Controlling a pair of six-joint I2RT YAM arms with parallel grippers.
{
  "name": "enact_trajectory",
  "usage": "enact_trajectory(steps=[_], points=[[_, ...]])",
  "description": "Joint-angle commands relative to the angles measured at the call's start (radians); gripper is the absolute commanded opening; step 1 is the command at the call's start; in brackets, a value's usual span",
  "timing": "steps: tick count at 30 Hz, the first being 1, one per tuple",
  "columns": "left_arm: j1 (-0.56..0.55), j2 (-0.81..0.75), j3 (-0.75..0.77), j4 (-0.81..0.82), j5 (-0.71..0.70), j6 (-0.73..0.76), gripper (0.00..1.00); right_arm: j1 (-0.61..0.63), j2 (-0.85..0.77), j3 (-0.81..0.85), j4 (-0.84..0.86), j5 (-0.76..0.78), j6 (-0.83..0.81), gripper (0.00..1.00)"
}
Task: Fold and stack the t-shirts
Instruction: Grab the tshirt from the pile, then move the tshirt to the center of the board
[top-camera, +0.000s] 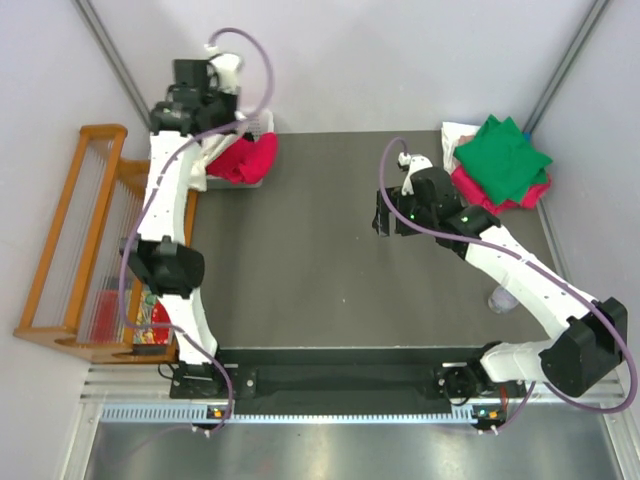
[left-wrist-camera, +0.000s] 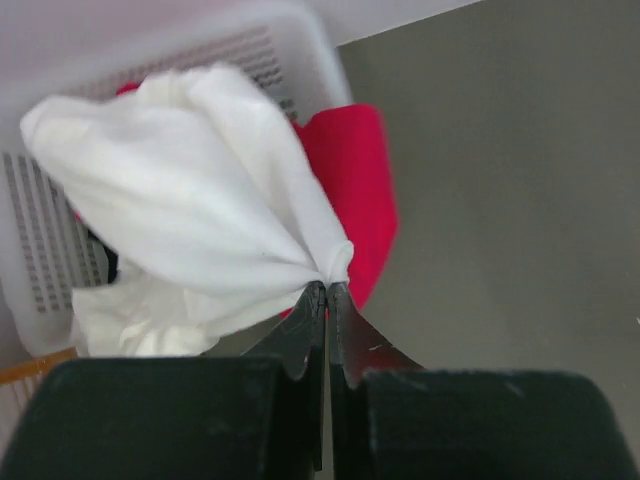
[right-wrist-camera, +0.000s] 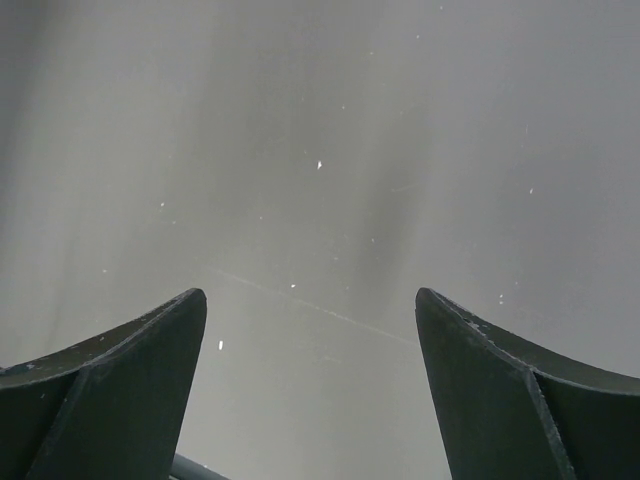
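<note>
Table (top-camera: 300, 260), dark grey and matt, fills the top view between pale walls, with a wooden rack (top-camera: 70, 240) off its left edge. At the far right corner a green shirt (top-camera: 503, 155) lies folded on a pink shirt (top-camera: 480, 192). At the far left corner a red shirt (top-camera: 245, 158) hangs over a white basket (top-camera: 245, 184), with the left arm (top-camera: 170, 190) reaching above it.

From the left wrist, the left gripper (left-wrist-camera: 327, 295) is pinched tight on a bunched fold of a white shirt (left-wrist-camera: 190, 190), which bulges above the slotted basket beside the red shirt.

From the right wrist, the right gripper (right-wrist-camera: 310, 300) stands wide apart over the table, holding nothing.
</note>
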Motion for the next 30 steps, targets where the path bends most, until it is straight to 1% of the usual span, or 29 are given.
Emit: enact_trajectory(steps=[1,2,3,4,6,7,8,9,10,11,12,13,14,15,16,18,19,20,21,23,25,26,27,28,30], points=[[-0.312,-0.279,-0.064,-0.023,-0.059,0.231,0.0,-0.008,-0.029,0.008,0.045,-0.008,0.0,0.86],[-0.348,-0.34,-0.077,-0.03,-0.053,0.236,0.0,-0.008,-0.029,0.008,0.045,-0.005,-0.003,0.85],[-0.397,-0.36,-0.08,-0.039,-0.037,0.237,0.0,-0.008,-0.035,0.01,0.045,-0.001,-0.003,0.86],[-0.416,-0.377,-0.06,-0.081,0.024,0.237,0.0,-0.008,-0.038,0.01,0.046,0.002,-0.004,0.85],[-0.452,-0.402,-0.014,-0.132,0.078,0.233,0.0,-0.008,-0.045,0.013,0.042,0.012,-0.006,0.86],[-0.459,-0.405,0.03,-0.161,0.11,0.218,0.0,-0.007,-0.05,0.014,0.039,0.018,-0.007,0.86],[-0.463,-0.42,0.04,-0.196,0.161,0.21,0.0,-0.008,-0.05,0.017,0.035,0.037,-0.007,0.86],[-0.469,-0.432,0.034,-0.201,0.18,0.199,0.0,-0.008,-0.055,0.023,0.025,0.046,-0.007,0.86],[-0.469,-0.445,-0.006,-0.201,0.187,0.185,0.0,-0.01,-0.058,0.028,0.019,0.055,-0.004,0.86],[-0.469,-0.469,-0.034,-0.204,0.187,0.188,0.14,-0.008,-0.062,0.033,0.012,0.072,-0.003,0.87],[-0.469,-0.48,-0.063,-0.215,0.18,0.196,0.46,-0.008,-0.068,0.04,0.002,0.084,0.0,0.88],[-0.469,-0.488,-0.124,-0.215,0.171,0.198,0.63,-0.008,-0.076,0.045,-0.001,0.091,0.005,0.88],[-0.469,-0.503,-0.156,-0.214,0.158,0.195,0.71,-0.008,-0.079,0.048,-0.004,0.101,0.005,0.87],[-0.468,-0.512,-0.187,-0.2,0.152,0.19,0.68,-0.008,-0.091,0.056,-0.011,0.112,0.009,0.87],[-0.468,-0.528,-0.231,-0.194,0.155,0.184,0.63,-0.007,-0.099,0.06,-0.014,0.121,0.013,0.87],[-0.468,-0.532,-0.244,-0.189,0.169,0.178,0.48,-0.008,-0.117,0.065,-0.014,0.14,0.016,0.87],[-0.468,-0.529,-0.233,-0.198,0.174,0.181,0.39,-0.008,-0.122,0.068,-0.014,0.143,0.017,0.87],[-0.468,-0.531,-0.23,-0.2,0.171,0.181,0.36,-0.008,-0.127,0.07,-0.014,0.15,0.017,0.86],[-0.468,-0.531,-0.224,-0.198,0.163,0.181,0.36,-0.008,-0.133,0.073,-0.017,0.155,0.019,0.86],[-0.468,-0.531,-0.217,-0.195,0.132,0.184,0.55,-0.008,-0.136,0.076,-0.02,0.158,0.023,0.87],[-0.468,-0.532,-0.221,-0.194,0.12,0.175,0.72,-0.008,-0.133,0.082,-0.032,0.158,0.029,0.89],[-0.468,-0.532,-0.226,-0.195,0.126,0.169,0.83,-0.008,-0.133,0.092,-0.041,0.154,0.031,0.9],[-0.468,-0.534,-0.235,-0.198,0.135,0.162,0.88,-0.008,-0.131,0.1,-0.072,0.149,0.031,0.91],[-0.468,-0.54,-0.271,-0.204,0.154,0.147,0.91,-0.008,-0.134,0.105,-0.093,0.138,0.031,0.91],[-0.471,-0.554,-0.353,-0.229,0.248,0.15,0.94,-0.004,-0.16,0.088,-0.156,0.077,0.045,0.92]])
